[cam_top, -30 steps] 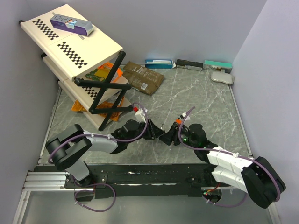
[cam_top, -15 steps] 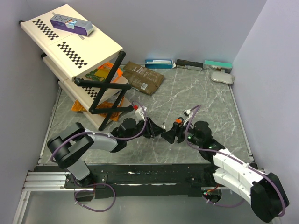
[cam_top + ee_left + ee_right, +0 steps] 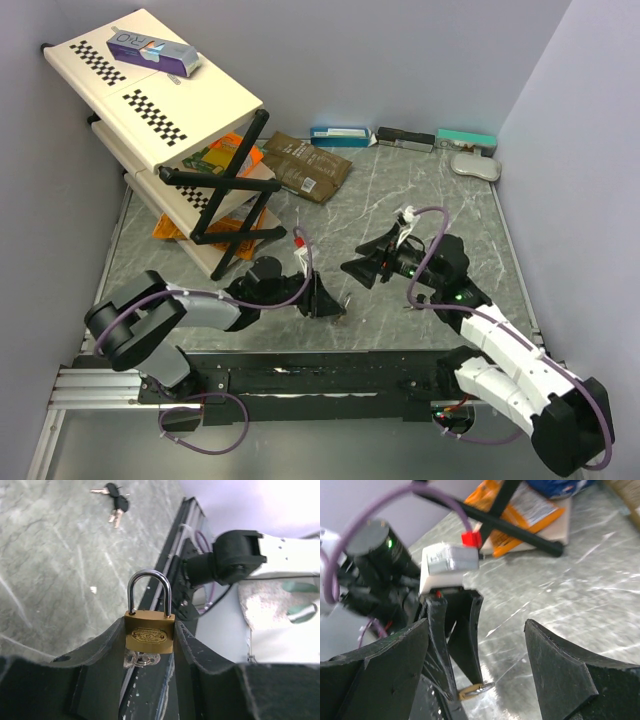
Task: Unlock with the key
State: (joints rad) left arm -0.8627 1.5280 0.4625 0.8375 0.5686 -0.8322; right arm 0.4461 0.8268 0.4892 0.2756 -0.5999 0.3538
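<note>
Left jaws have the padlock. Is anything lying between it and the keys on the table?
Nothing visible. In the left wrist view only bare table lies between the keys and the padlock, held by its brass body in the left gripper.

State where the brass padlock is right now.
Left wrist view, centre: the brass padlock is clamped between the left gripper's fingers, with the keys lying apart on the table beyond.

Cream folding shelf [image 3: 170, 100] at ten o'clock, purple carton [image 3: 155, 50] lying on top, orange packets [image 3: 235, 148] on the lower tier. Brown pouch [image 3: 305, 165] at twelve on the marble table [image 3: 420, 200]. Toward one o'clock along the back wall: blue box [image 3: 340, 136], black box [image 3: 405, 138], teal box [image 3: 465, 140], white case [image 3: 474, 166] just beside it.
</note>
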